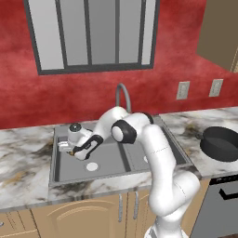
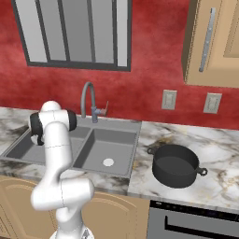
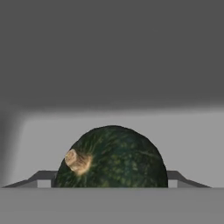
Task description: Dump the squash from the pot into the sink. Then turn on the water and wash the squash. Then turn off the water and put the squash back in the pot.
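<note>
The squash (image 3: 112, 157), dark green with a tan stem stub, lies on the floor of the sink's (image 1: 122, 175) left basin, near its back left corner. My gripper (image 3: 111, 184) reaches down into that basin, and its two fingertips press against the squash's left and right sides. From the left base view the gripper (image 1: 68, 148) sits low at the basin's left wall, with a bit of the squash (image 1: 64, 148) showing beside it. The black pot (image 1: 222, 144) stands upright on the counter to the right of the sink, and it is also visible in the right base view (image 2: 175, 165).
The grey gooseneck faucet (image 1: 122, 95) rises behind the divider between the basins, and no water runs from it. A white drain (image 1: 92, 166) lies in the left basin, another drain (image 2: 108, 162) in the right. A stove front (image 2: 196, 221) sits below the pot.
</note>
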